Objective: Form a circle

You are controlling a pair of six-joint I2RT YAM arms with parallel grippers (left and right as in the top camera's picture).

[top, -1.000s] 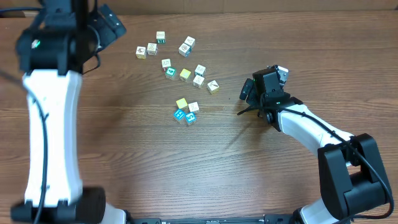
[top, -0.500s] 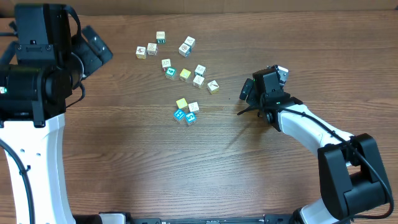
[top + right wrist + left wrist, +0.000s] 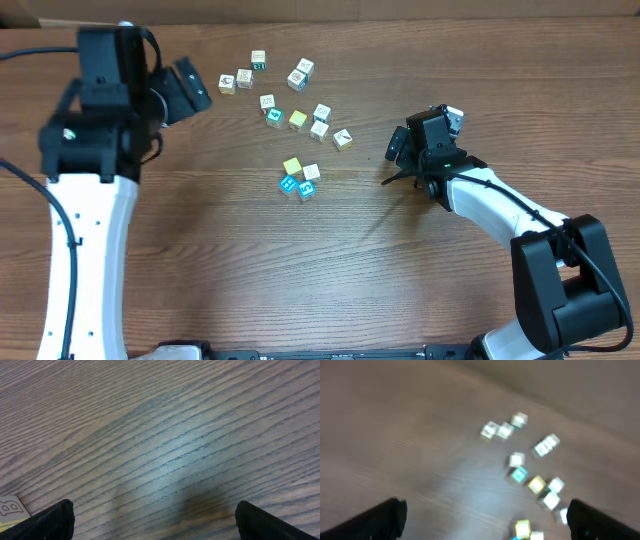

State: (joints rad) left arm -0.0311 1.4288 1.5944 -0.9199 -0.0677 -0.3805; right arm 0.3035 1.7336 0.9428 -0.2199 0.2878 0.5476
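Several tiny cubes with white, yellow, blue and teal faces lie scattered on the wooden table, forming no circle. One loose group spreads from a white cube [image 3: 228, 85] to another [image 3: 342, 139]. A smaller clump has a yellow cube [image 3: 292, 167] and a blue one [image 3: 289, 184]. My left gripper [image 3: 192, 90] hovers open just left of the upper group; its blurred wrist view shows the cubes [image 3: 518, 474] ahead between the fingers [image 3: 385, 519]. My right gripper [image 3: 392, 162] stands open, empty and low over bare wood, right of the cubes. A lettered cube [image 3: 10, 510] peeks in at its left.
The table [image 3: 300, 280] is brown wood grain. The left arm's white link [image 3: 90, 240] runs down the left side. The right arm [image 3: 500, 210] stretches in from the lower right corner. A pale strip lies beyond the table's far edge [image 3: 400, 8].
The left arm has swung, bringing its gripper toward the near edge of the table. The right arm and the cubes have not moved.
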